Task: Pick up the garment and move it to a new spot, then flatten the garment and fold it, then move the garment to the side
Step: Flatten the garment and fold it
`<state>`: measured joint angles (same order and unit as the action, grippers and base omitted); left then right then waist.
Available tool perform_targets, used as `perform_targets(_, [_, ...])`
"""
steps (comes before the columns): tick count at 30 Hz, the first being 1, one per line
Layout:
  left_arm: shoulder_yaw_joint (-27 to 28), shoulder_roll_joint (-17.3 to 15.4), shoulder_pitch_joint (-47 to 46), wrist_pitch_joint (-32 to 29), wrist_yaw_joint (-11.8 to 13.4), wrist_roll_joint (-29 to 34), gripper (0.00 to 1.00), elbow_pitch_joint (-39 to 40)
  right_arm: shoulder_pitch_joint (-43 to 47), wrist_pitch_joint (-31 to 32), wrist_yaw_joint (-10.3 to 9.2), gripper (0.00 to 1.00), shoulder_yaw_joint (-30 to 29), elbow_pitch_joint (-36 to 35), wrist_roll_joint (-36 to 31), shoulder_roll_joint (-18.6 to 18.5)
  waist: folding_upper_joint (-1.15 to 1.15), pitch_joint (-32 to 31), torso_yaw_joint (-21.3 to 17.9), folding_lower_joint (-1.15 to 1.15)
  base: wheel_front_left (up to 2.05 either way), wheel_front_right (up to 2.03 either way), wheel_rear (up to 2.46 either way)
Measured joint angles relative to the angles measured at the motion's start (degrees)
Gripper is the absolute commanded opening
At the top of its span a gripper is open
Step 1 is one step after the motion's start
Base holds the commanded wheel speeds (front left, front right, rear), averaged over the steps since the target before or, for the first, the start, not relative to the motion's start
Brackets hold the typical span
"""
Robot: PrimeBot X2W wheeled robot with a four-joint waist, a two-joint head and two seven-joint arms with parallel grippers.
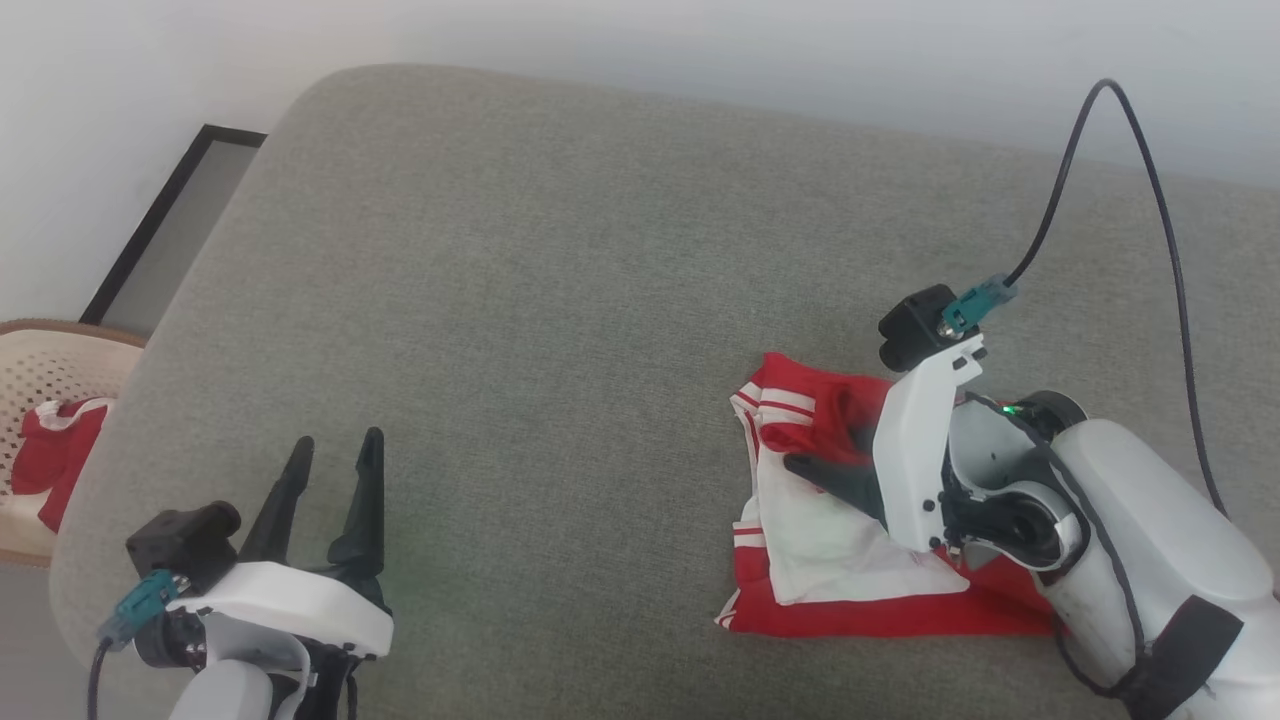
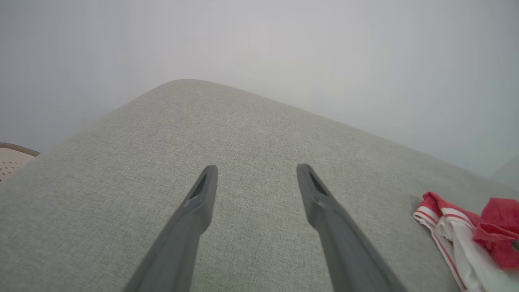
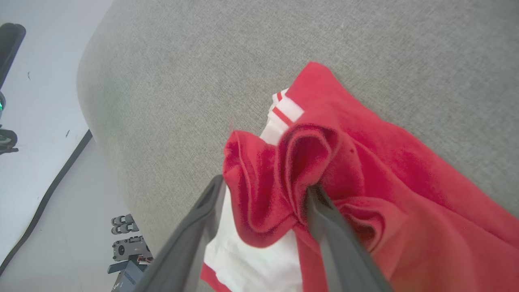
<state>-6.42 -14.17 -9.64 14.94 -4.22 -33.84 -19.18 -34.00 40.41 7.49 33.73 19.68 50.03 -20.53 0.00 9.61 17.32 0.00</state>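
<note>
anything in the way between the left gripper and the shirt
Nothing visible. Bare grey cushion lies between the left gripper and the shirt. The right gripper is at the shirt, its fingers apart on either side of a red fold.

surface: grey cushion (image 1: 560, 300) | left: basket (image 1: 40, 375), red cloth (image 1: 55, 455) inside | black-framed panel (image 1: 170, 225) against wall (image 1: 700, 40)

We log: garment (image 1: 830, 550) red with white panel, red-and-white striped trim | cushion (image 1: 560, 300) grey-green, woven | tool fingers (image 2: 194, 219) dark grey
</note>
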Motion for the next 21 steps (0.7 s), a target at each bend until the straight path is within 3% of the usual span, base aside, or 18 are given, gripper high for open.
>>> perform_targets(9, [2.6, -0.1, 0.4, 0.0, -0.4, 0.1, 1.00, 0.1, -1.5, -1.4, 0.00, 1.00, -0.3, -3.7, 2.4, -2.6, 0.00, -0.6, -2.5, 0.00, 0.00, 0.00, 0.00])
perform_targets(21, [4.7, -1.7, 2.8, 0.0, -0.3, 1.2, 1.00, 1.3, 3.4, -8.5, 0.00, 1.00, -10.2, -8.5, 1.3, -9.0, 0.00, -2.4, -9.4, 0.00, 0.00, 0.00, 0.00])
